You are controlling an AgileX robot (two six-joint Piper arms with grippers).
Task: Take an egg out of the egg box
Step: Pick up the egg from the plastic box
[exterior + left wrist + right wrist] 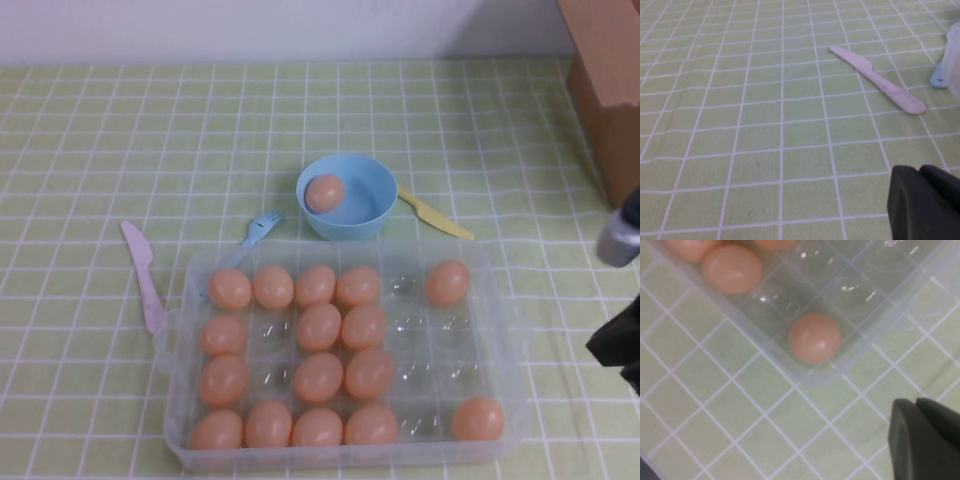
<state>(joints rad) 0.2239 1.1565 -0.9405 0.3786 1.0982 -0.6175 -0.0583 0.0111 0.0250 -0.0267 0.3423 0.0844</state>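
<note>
One egg [324, 193] in blue bowl [372, 212] beyond egg box [510, 330]; right gripper [925, 440] beside box's right edge, left gripper [922, 202] over cloth left; fingers' spread: cannot tell.

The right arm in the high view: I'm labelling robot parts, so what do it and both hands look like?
The right arm shows at the high view's right edge as a grey metallic cylindrical part above black, angular casing. The right hand and the left hand each show only as a matte black, rounded block. No cables or markings are visible.
</note>
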